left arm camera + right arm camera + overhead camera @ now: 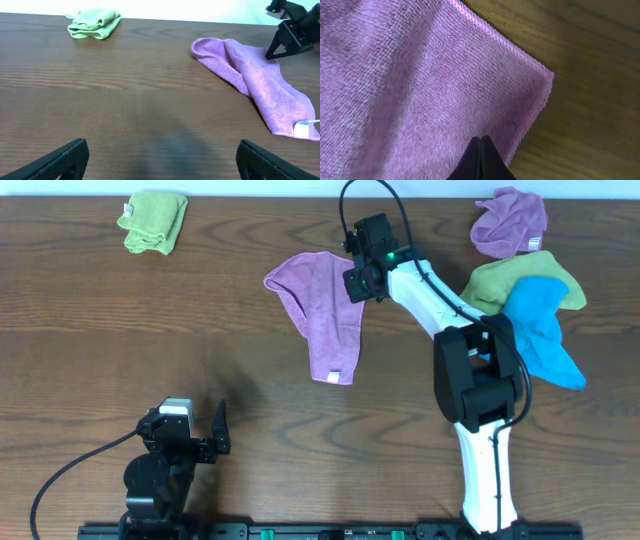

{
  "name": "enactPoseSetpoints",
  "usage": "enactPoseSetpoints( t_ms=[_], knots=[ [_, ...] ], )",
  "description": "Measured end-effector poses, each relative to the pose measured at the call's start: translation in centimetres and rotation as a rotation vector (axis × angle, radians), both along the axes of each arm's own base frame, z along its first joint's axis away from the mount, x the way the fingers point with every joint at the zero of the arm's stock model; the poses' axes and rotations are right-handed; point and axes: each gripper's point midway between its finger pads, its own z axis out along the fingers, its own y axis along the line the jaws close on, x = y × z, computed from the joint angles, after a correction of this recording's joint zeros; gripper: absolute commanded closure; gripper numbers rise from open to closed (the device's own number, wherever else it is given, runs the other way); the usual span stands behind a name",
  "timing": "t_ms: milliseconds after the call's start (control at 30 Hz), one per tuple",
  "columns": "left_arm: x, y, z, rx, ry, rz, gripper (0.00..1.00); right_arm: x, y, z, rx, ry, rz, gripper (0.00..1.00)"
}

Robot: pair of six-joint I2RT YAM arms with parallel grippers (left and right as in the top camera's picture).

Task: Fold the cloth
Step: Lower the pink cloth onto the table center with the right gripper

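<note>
The cloth (320,310) is pale lilac and lies rumpled on the dark wood table, its white label (335,376) at the near end. My right gripper (358,283) is at the cloth's far right edge. In the right wrist view its fingertips (481,139) are pressed together against the cloth (420,75), close to a corner, so it is shut on the fabric there. My left gripper (185,425) rests near the front left, wide open, with bare table between its fingers (162,160). From there the cloth (260,80) is far off to the right.
A folded green cloth (153,222) lies at the back left. At the back right lie a vivid purple cloth (510,222), a green cloth (500,280) and a bright blue cloth (540,325), beside the right arm.
</note>
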Motion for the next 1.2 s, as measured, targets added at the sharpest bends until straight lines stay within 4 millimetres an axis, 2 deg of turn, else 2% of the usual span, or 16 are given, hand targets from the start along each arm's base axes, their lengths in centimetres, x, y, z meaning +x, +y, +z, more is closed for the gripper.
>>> enactPoseSetpoints(
  t_ms=[267, 367, 500, 600, 767, 867, 900, 933, 967, 1067, 1200],
  knots=[
    [0.0, 0.0, 0.0, 0.000, 0.000, 0.000, 0.05, 0.7, 0.3, -0.8, 0.000, -0.024, 0.015, 0.99],
    [0.0, 0.0, 0.0, 0.000, 0.000, 0.000, 0.05, 0.7, -0.3, -0.9, -0.028, -0.021, 0.007, 0.99],
    [0.0, 0.0, 0.0, 0.000, 0.000, 0.000, 0.04, 1.2, -2.8, -0.9, -0.122, -0.037, -0.054, 0.99],
    [0.0, 0.0, 0.0, 0.000, 0.000, 0.000, 0.05, 1.8, -5.4, -0.8, -0.171, -0.048, -0.112, 0.99],
    [0.0, 0.0, 0.0, 0.000, 0.000, 0.000, 0.05, 2.8, -10.5, -0.8, -0.192, -0.050, -0.234, 0.99],
    [0.0, 0.0, 0.0, 0.000, 0.000, 0.000, 0.05, 3.2, -12.4, -0.8, -0.187, -0.051, -0.279, 0.99],
    [0.0, 0.0, 0.0, 0.000, 0.000, 0.000, 0.05, 3.3, -12.6, -0.8, -0.184, -0.055, -0.287, 0.92],
    [0.0, 0.0, 0.0, 0.000, 0.000, 0.000, 0.05, 3.5, -12.8, -0.8, -0.181, -0.060, -0.297, 0.67],
    [0.0, 0.0, 0.0, 0.000, 0.000, 0.000, 0.05, 3.6, -12.8, -0.7, -0.185, -0.067, -0.303, 0.34],
    [0.0, 0.0, 0.0, 0.000, 0.000, 0.000, 0.05, 4.0, -12.4, -0.2, -0.174, -0.081, -0.301, 0.09],
    [0.0, 0.0, 0.0, 0.000, 0.000, 0.000, 0.04, 5.0, -10.8, 1.3, -0.147, -0.116, -0.279, 0.03]
  ],
)
